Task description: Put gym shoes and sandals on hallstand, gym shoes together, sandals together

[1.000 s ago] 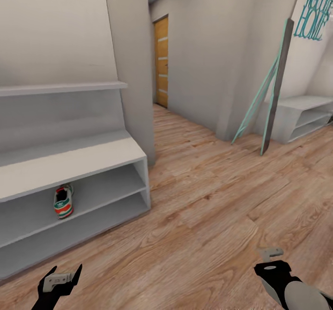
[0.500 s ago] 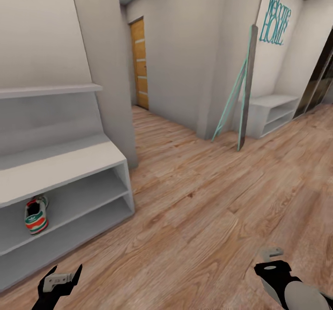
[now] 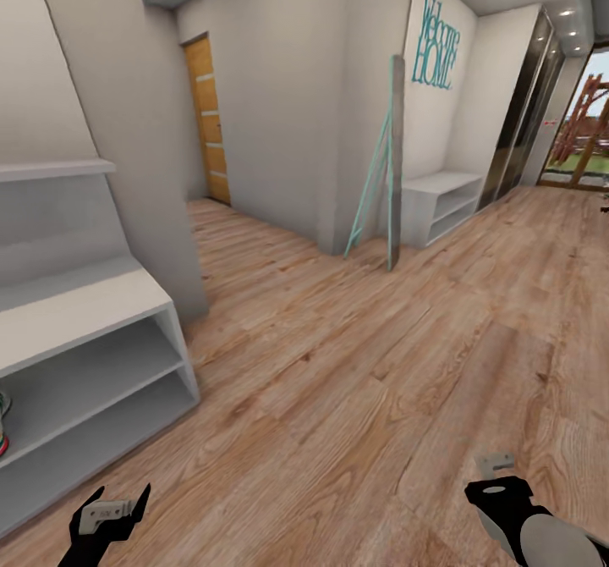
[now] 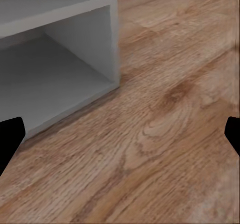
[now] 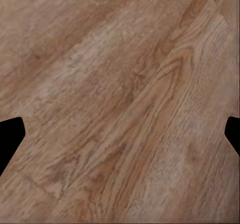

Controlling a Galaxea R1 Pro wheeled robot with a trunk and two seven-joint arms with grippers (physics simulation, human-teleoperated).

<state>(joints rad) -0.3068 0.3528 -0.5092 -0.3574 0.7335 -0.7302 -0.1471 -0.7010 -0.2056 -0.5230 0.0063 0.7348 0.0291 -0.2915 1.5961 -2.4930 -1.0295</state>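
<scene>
Both your left gripper (image 3: 110,508) and right gripper (image 3: 495,476) hang spread wide and empty over the floor (image 3: 355,364). One gym shoe (image 3: 3,427) sits on the shoe rack (image 3: 101,313) shelf at its far-left end, barely in frame. With no other shoes visible, you risk clipping the rack's corner post with the left arm while turning to search.

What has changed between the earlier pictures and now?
The head camera has turned to the right: the hallstand and the gym shoe on its shelf slid to the picture's left edge. That is the view's shift, not theirs. Both grippers, left and right, stayed open and empty.
</scene>
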